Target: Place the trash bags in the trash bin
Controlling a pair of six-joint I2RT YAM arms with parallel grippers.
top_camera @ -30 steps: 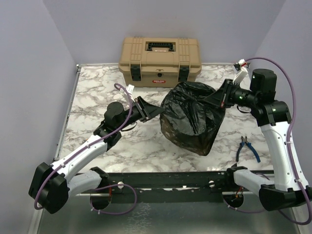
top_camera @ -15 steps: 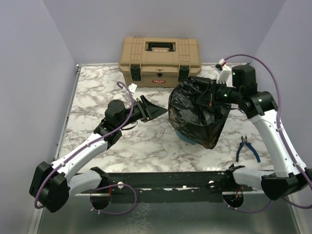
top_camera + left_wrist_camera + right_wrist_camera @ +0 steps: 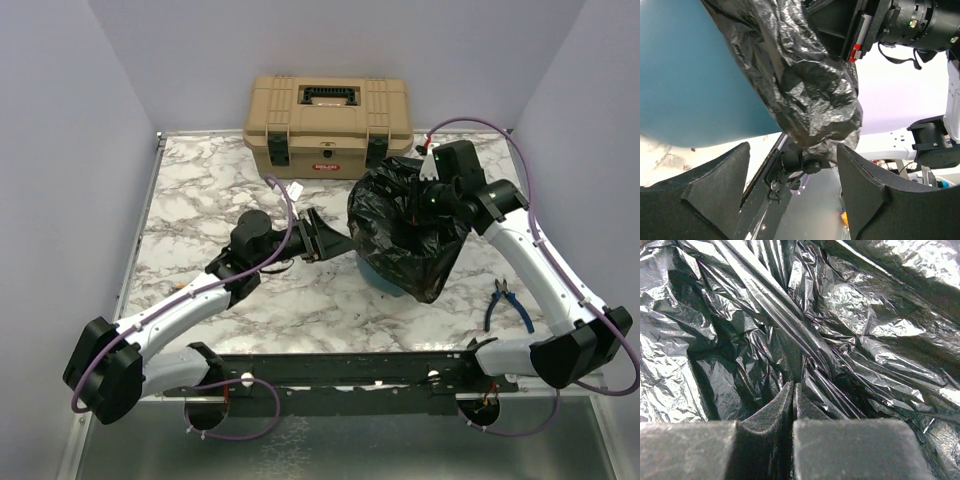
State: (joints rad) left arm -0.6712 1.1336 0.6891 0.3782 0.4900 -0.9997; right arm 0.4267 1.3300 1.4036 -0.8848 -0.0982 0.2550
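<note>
Draping over the teal trash bin (image 3: 372,274) right of the table's (image 3: 200,200) centre, in front of the tan toolbox (image 3: 328,125), the black trash bag (image 3: 405,235) was pinched near its top by the right gripper (image 3: 425,200), fingers (image 3: 765,415) pressed together on the film. The left gripper (image 3: 338,242) stood spread apart, empty, just beside the bin's left wall.

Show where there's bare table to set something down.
Bare table left of the toolbox, plus the front strip between left arm and trash bag. Crowded on the right: bag, right gripper, pliers.
</note>
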